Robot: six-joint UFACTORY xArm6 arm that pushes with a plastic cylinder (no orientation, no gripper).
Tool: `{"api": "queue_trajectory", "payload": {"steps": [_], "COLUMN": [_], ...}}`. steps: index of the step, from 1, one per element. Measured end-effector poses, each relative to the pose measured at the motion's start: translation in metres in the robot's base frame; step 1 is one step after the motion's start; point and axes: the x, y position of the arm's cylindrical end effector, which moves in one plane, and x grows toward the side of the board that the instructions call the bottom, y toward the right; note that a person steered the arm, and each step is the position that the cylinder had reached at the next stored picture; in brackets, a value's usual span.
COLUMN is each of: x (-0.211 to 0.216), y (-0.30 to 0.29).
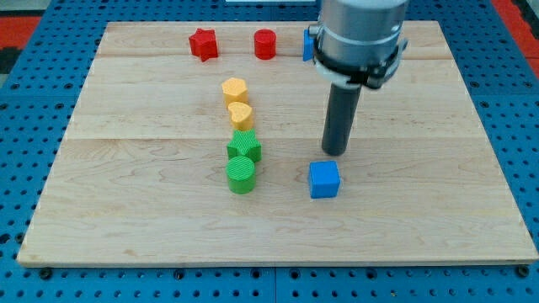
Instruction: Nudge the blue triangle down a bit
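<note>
A blue block [308,44], its shape mostly hidden behind the arm's grey body, sits at the view's top beside the red blocks; it may be the blue triangle. My tip [335,152] rests on the board well below it, just above a blue cube [324,179]. The rod hangs straight down from the grey arm body [360,38].
A red star [203,44] and a red cylinder [265,44] stand at the top. Two yellow blocks [235,89] [240,114], a green star [244,148] and a green cylinder [241,175] form a column left of the tip. The wooden board [126,210] lies on a blue table.
</note>
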Motion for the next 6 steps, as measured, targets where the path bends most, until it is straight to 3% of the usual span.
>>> {"api": "queue_trajectory", "payload": {"steps": [1,2,3,5,6], "x": [-0.058,-0.141,-0.212,-0.242,-0.211], "y": [0.056,0.089,0.093,0.026,0.017]}}
